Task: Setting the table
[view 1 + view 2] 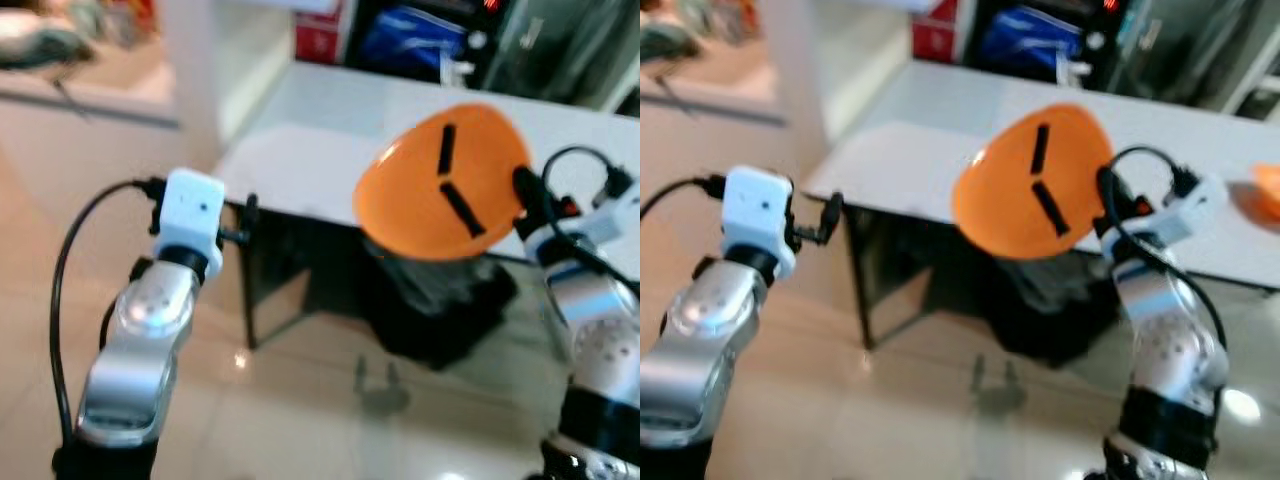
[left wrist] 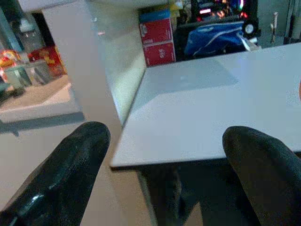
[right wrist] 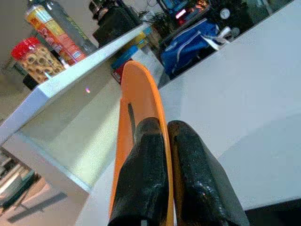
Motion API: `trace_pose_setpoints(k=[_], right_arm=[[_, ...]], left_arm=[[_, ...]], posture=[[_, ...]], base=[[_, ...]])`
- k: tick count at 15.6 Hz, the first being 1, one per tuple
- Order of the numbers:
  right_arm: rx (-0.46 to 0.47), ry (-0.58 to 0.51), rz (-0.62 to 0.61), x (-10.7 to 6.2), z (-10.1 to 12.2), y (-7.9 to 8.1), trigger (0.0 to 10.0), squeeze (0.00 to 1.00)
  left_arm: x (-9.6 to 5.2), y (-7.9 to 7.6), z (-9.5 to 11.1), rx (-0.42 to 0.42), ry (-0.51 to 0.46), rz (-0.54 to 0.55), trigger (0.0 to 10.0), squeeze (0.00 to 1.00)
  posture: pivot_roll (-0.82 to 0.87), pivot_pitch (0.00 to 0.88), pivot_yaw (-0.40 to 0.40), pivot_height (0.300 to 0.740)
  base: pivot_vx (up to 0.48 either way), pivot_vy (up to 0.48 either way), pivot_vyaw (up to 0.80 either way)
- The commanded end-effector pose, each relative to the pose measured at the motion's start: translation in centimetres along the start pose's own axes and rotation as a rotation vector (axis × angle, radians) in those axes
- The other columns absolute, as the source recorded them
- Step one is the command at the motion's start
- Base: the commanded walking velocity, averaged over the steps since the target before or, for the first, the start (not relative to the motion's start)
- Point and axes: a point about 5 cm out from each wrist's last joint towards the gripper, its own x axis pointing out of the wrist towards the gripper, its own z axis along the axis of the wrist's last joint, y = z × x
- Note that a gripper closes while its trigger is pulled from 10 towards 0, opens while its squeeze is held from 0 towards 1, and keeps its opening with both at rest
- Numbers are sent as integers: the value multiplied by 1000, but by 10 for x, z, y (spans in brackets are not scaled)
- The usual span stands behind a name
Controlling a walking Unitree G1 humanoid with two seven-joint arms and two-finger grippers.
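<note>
One orange plate (image 1: 440,185) is held on edge in the air by the right end effector (image 3: 164,155), whose two black fingers (image 3: 141,179) are pinched narrow on the rim, one finger on each face. In the head views the plate faces the camera, tilted, and hangs over the near edge of the white desk (image 1: 300,165), not touching it. Two dark bars (image 1: 462,208) show on the plate's face. The right arm (image 1: 1165,350) rises from the lower right, with one black cable (image 1: 1140,155) looping above its wrist.

The left end effector (image 2: 164,155) is held up in front of the desk's near left corner, apart from it, its two fingers (image 2: 75,160) spread wide with nothing between them. The left arm (image 1: 140,350) is silver with a white block (image 1: 195,215) at the wrist and one black cable (image 1: 75,260) curving down beside it.

A second orange thing (image 1: 1268,190) lies on the desk at the far right of the right eye view; it is cut by the frame and too blurred to name. Under the desk sits one dark bulky shape (image 1: 440,300) on a glossy beige floor (image 1: 300,420). Beyond the desk stand two red boxes (image 2: 159,40), stacked, and one blue bag (image 2: 214,40). In the right wrist view, a white shelf (image 3: 61,84) carries one red-lidded jar (image 3: 35,59) and two tall containers (image 3: 49,30) beside it
</note>
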Motion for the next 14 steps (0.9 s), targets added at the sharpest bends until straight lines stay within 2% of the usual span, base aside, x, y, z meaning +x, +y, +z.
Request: trace_pose_setpoints(k=[1, 4, 6, 8, 9, 11, 12, 14], right_arm=[[20, -26, 50, 4, 6, 12, 10000, 0], [112, -27, -15, 7, 5, 4, 10000, 0], [137, -16, -34, 8, 3, 1, 10000, 0], [260, -43, -51, 9, 7, -1, 10000, 0], [291, -54, -58, 9, 10, -3, 10000, 0], [277, -46, -66, 8, 11, -4, 10000, 0], [270, -31, -70, 8, 10, -4, 10000, 0], [256, 12, -104, 7, 5, -9, 10000, 0]], left_arm=[[1, 2, 3, 1, -10, 12, 10000, 0], [2, 0, 4, 1, -11, 3, 10000, 0], [2, 1, 5, 4, -13, 3, 10000, 0], [2, 2, 5, 7, -15, 6, 10000, 0], [3, 2, 7, 5, -22, 8, 10000, 0], [5, -2, 11, -66, -32, -21, 10000, 0], [4, -4, 11, -63, -35, -42, 10000, 0], [5, -9, 13, -83, -44, -72, 10000, 0]], posture=[[-45, 8, -48, 740], [-43, 13, -45, 740], [-39, 16, -47, 740], [-39, 18, -46, 740], [-39, 18, -46, 740], [-42, 21, -47, 740], [-46, 20, -44, 740], [-47, 16, -42, 740]], base=[[0, -480, 0], [0, -480, 0], [0, -480, 0], [0, -480, 0], [0, -480, 0], [0, 0, 0], [0, 0, 0], [427, 0, -731]])
